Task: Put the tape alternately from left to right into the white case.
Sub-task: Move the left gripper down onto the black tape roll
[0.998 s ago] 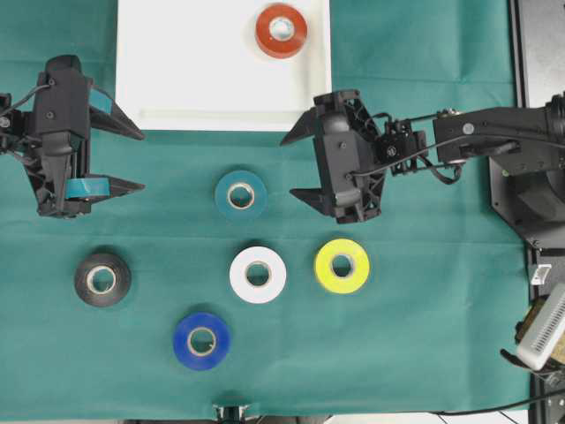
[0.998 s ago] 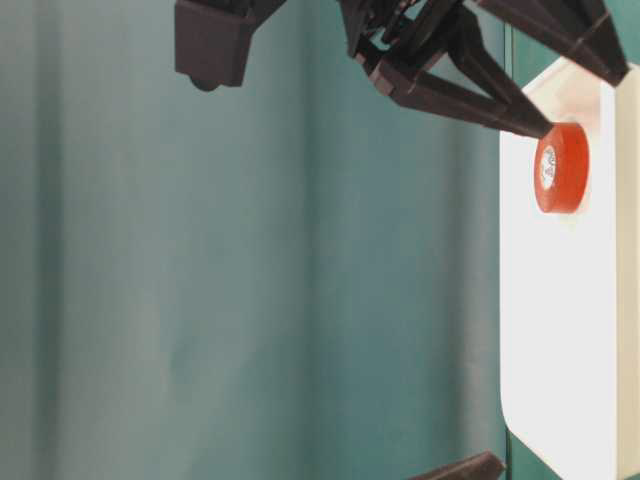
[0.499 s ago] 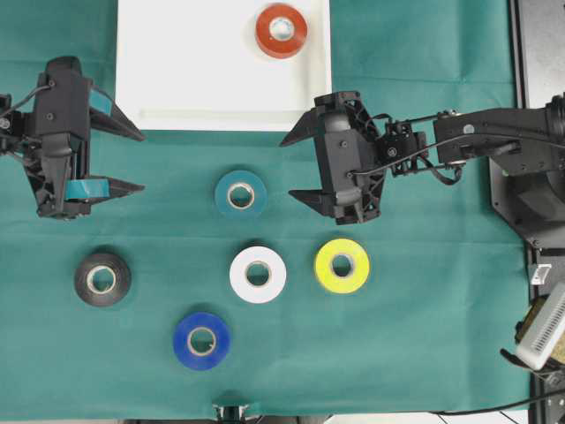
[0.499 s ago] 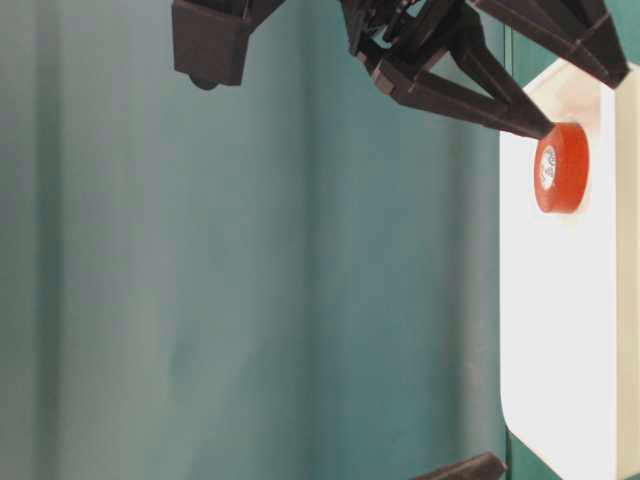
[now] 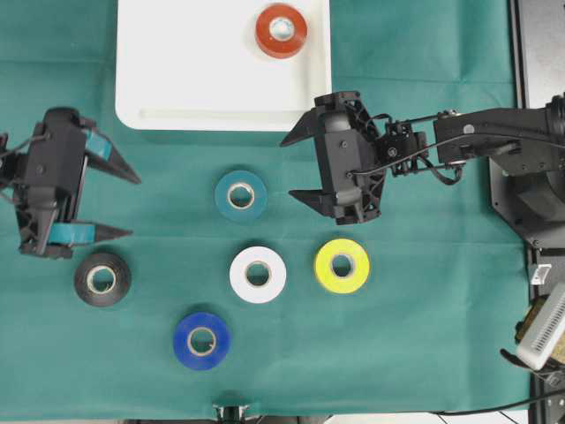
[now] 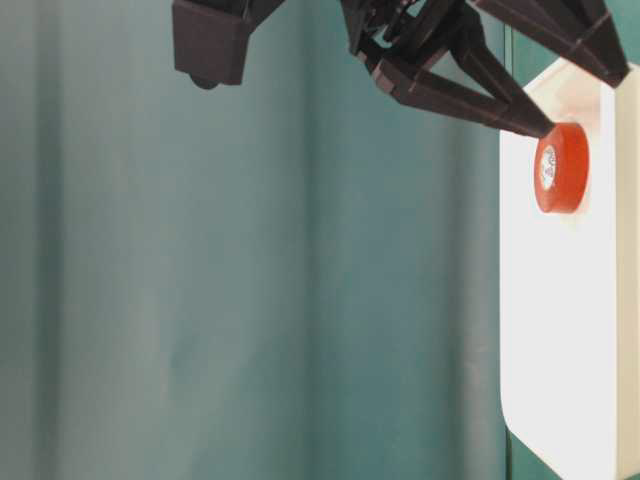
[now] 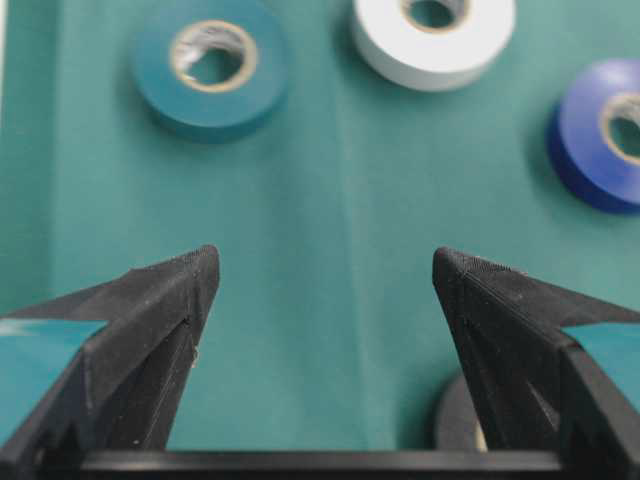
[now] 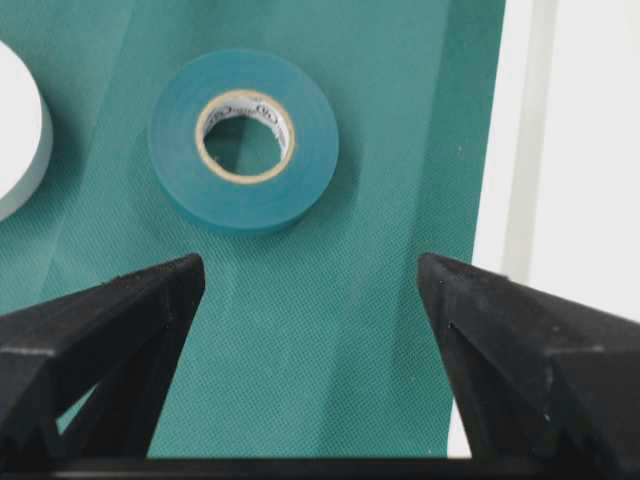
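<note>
The white case (image 5: pixel 177 79) lies at the top of the overhead view with the red tape (image 5: pixel 282 30) at its right end. On the green cloth lie the teal (image 5: pixel 241 195), white (image 5: pixel 258 275), yellow (image 5: pixel 342 265), black (image 5: pixel 102 279) and blue (image 5: pixel 202 340) rolls. My left gripper (image 5: pixel 134 207) is open and empty, just above the black roll. In its wrist view the black roll (image 7: pixel 455 415) peeks out beside the right finger. My right gripper (image 5: pixel 287 168) is open and empty, right of the teal roll (image 8: pixel 243 140), near the case rim (image 8: pixel 580 150).
The right arm's base and a grey device (image 5: pixel 543 327) stand off the cloth at the right edge. The table-level view shows the red roll (image 6: pixel 560 167) in the case (image 6: pixel 560 330) under a black finger (image 6: pixel 470 95).
My left gripper has moved toward the front of the table, closer to the black roll, still open. The right gripper and all rolls have stayed put.
</note>
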### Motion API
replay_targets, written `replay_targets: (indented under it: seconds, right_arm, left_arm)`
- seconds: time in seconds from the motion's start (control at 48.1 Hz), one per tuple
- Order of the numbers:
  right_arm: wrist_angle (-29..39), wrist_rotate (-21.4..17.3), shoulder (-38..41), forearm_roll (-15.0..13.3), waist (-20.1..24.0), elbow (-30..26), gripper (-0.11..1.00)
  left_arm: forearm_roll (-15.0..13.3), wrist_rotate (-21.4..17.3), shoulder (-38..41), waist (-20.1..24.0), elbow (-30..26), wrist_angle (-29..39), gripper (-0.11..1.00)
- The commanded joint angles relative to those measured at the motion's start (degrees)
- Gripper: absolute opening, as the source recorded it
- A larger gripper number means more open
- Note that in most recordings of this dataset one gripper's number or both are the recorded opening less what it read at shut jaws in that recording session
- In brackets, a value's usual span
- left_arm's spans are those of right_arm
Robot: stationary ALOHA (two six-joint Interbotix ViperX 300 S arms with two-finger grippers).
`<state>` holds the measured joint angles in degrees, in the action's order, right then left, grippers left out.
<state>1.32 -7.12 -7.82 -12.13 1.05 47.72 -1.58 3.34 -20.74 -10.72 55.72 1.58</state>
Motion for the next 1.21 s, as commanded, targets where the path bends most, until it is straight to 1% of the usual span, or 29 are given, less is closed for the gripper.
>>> replay_targets:
  seconds: [0.0, 0.125, 0.249, 0.416, 0.54, 0.707, 0.831, 1.185]
  right_arm:
    - [-0.5, -0.1, -1.2, 0.2, 0.2, -0.3, 0.72]
    - [-0.5, -0.1, -1.2, 0.2, 0.2, -0.1, 0.72]
    - [-0.5, -0.2, -1.2, 0.2, 0.2, 0.0, 0.72]
    - [-0.5, -0.1, -1.3, 0.2, 0.2, 0.0, 0.72]
    - [-0.5, -0.1, -1.2, 0.2, 0.2, 0.0, 0.72]
    - [-0.5, -0.2, -1.2, 0.2, 0.2, 0.1, 0.72]
    - [-0.5, -0.2, -1.2, 0.1, 0.2, 0.2, 0.72]
    - [-0.5, -0.2, -1.2, 0.2, 0.2, 0.4, 0.72]
  left_arm:
    - [-0.1, -0.1, -0.8, -1.5, -0.3, -0.3, 0.92]
    - [-0.1, -0.2, -0.8, -3.8, 0.4, -0.1, 0.92]
    - [-0.1, -0.1, -1.0, -5.5, 1.1, 1.6, 0.92]
    - [-0.1, -0.1, -1.1, -6.3, 1.0, 4.8, 0.92]
    - [-0.1, -0.1, -1.0, -6.4, 1.0, 5.7, 0.92]
    - [-0.1, 0.0, 0.3, -6.7, 1.2, 5.7, 0.92]
    - [-0.1, 0.0, 1.8, -7.7, 1.5, 5.5, 0.92]
    - [-0.1, 0.1, 9.0, -8.3, 1.1, 3.2, 0.92]
